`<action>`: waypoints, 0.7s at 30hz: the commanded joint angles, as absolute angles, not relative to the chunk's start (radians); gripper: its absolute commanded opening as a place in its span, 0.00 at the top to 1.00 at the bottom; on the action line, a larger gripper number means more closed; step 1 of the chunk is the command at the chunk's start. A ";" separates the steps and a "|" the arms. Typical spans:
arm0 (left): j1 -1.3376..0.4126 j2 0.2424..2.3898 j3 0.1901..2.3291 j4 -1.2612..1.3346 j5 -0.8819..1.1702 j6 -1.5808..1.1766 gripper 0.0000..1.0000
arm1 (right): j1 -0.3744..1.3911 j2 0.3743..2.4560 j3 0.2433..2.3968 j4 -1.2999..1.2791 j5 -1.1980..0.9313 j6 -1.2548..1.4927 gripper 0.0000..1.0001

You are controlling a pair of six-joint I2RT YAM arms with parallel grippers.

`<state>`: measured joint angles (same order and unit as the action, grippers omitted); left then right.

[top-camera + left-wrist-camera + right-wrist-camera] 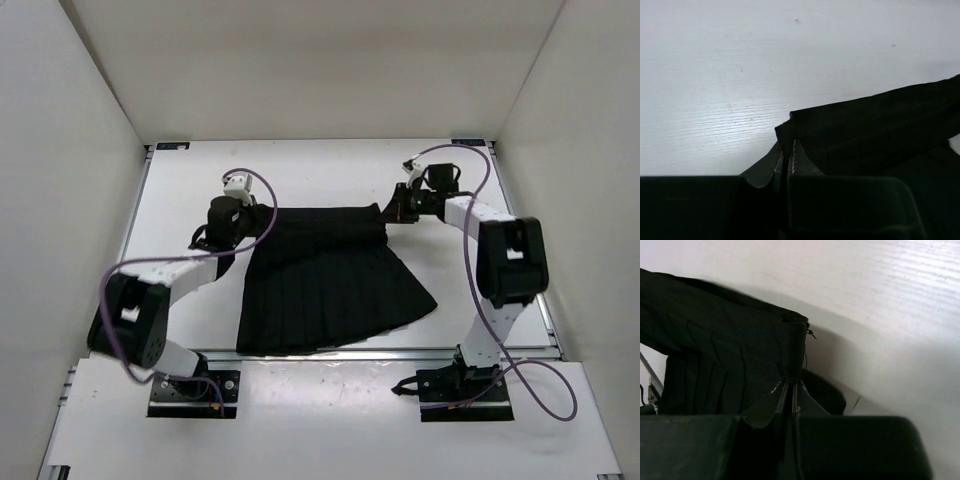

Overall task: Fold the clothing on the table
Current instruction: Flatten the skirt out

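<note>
The clothing (330, 285), a black pleated skirt, lies spread on the white table (330, 170), its waistband at the far side and its flared hem at the near edge. My left gripper (262, 222) is shut on the waistband's left corner (790, 130), which runs between its jaws (786, 155). At the other end my right gripper (390, 213) is shut on the waistband's right corner (790, 347), the fabric pinched between its fingertips (790, 385). That corner is lifted a little and throws a shadow on the table (880, 340).
White walls (60, 150) stand close round the table on three sides. Metal rails (400, 353) run along the near edge, where both arm bases (195, 392) are bolted. Purple cables (478, 290) hang off each arm. The skirt's hem reaches the near rail.
</note>
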<state>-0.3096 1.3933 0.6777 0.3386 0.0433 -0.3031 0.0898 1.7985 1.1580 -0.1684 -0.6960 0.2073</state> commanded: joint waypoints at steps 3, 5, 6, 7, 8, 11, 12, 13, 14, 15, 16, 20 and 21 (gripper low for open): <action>-0.262 1.648 0.894 0.434 -0.060 -0.276 1.00 | 0.034 1.977 1.383 -0.112 -0.687 0.178 1.00; -0.247 1.728 0.964 0.433 -0.051 -0.285 1.00 | 0.019 2.095 1.542 -0.141 -0.709 0.193 1.00; -0.238 1.785 1.018 0.428 -0.035 -0.297 0.99 | 0.011 2.124 1.589 -0.164 -0.727 0.193 1.00; -0.224 1.808 1.041 0.434 -0.029 -0.320 0.99 | 0.006 2.188 1.676 -0.182 -0.732 0.183 1.00; -0.221 1.865 1.093 0.430 -0.022 -0.336 0.99 | 0.011 2.244 1.766 -0.213 -0.730 0.183 1.00; -0.215 1.986 1.233 0.388 0.015 -0.345 0.98 | 0.002 2.347 1.902 -0.242 -0.712 0.184 1.00; -0.218 2.029 1.282 0.362 0.011 -0.348 0.96 | 0.002 2.361 1.908 -0.248 -0.712 0.187 1.00; -0.224 2.067 1.334 0.350 0.027 -0.342 0.89 | 0.003 2.362 1.916 -0.239 -0.703 0.183 0.97; -0.224 2.078 1.357 0.312 0.028 -0.345 0.82 | -0.021 2.367 1.916 -0.251 -0.703 0.167 0.93; -0.222 2.107 1.402 0.301 0.026 -0.350 0.67 | -0.029 2.370 1.916 -0.259 -0.695 0.161 0.77; -0.230 2.141 1.445 0.267 0.043 -0.345 0.52 | -0.031 2.370 1.916 -0.276 -0.687 0.146 0.64; -0.235 2.174 1.515 0.207 0.040 -0.350 0.11 | -0.040 2.381 1.939 -0.299 -0.663 0.126 0.36; -0.241 2.178 1.519 0.199 0.035 -0.353 0.09 | -0.032 2.393 1.968 -0.319 -0.641 0.127 0.28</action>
